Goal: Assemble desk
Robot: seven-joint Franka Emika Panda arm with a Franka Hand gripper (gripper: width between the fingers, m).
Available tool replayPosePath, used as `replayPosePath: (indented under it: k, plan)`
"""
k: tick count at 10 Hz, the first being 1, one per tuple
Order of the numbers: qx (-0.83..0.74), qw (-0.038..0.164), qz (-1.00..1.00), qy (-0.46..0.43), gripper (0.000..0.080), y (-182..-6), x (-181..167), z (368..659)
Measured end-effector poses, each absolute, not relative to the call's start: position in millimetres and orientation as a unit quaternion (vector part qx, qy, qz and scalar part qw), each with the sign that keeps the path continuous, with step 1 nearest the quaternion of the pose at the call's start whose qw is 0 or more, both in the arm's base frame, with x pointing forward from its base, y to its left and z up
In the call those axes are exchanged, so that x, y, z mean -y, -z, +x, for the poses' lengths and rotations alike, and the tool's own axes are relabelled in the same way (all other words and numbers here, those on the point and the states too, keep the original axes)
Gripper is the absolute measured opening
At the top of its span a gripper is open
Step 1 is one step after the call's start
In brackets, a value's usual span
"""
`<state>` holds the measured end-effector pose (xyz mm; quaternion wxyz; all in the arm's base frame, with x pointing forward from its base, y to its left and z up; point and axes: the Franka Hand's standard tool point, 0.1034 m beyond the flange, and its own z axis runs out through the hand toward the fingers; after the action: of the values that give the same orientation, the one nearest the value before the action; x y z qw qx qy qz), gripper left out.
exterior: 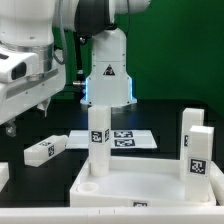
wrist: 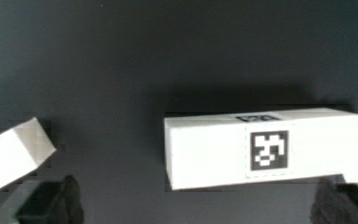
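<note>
The desk's wide white tabletop panel (exterior: pixel 150 188) lies flat at the front. Three chunky white legs stand upright on it, one near its back left corner (exterior: pixel 98 135) and two at its right side (exterior: pixel 197 152). A fourth leg (exterior: pixel 45 150) lies loose on the black table at the exterior view's left. My gripper (exterior: pixel 25 115) hangs above that leg, open and holding nothing. In the wrist view the lying leg (wrist: pixel 265 147) shows its square tag, beyond my open gripper (wrist: pixel 202 208), whose dark fingertips (wrist: pixel 51 205) stand far apart and do not touch it.
The marker board (exterior: pixel 128 140) lies flat behind the tabletop. The robot's white base (exterior: pixel 108 70) rises at the back. Another white piece (exterior: pixel 3 176) sits at the exterior view's left edge. A white part's corner (wrist: pixel 12 155) also shows in the wrist view.
</note>
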<state>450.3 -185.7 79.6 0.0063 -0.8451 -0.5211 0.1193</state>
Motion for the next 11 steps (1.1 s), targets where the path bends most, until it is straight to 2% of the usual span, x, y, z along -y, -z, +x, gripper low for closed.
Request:
replayPosePath:
  k: [3, 5, 6, 9, 10, 11]
  plan:
    - [0.403, -0.010, -0.907, -0.121, 0.0649, -76.9, 179.6, 452.8]
    - [0.299, -0.003, -0.944, -0.139, 0.0649, -68.8, 174.0, 452.2]
    - [0.320, -0.004, -0.940, -0.117, 0.0649, -69.3, 180.4, 454.8]
    - [0.223, -0.007, -0.968, -0.111, 0.0649, -67.3, 176.1, 455.5]
    - [0.123, 0.001, -0.983, -0.133, 0.0649, -68.9, 173.0, 459.1]
    - [0.050, 0.001, -0.988, -0.147, 0.0649, -78.0, 173.3, 478.9]
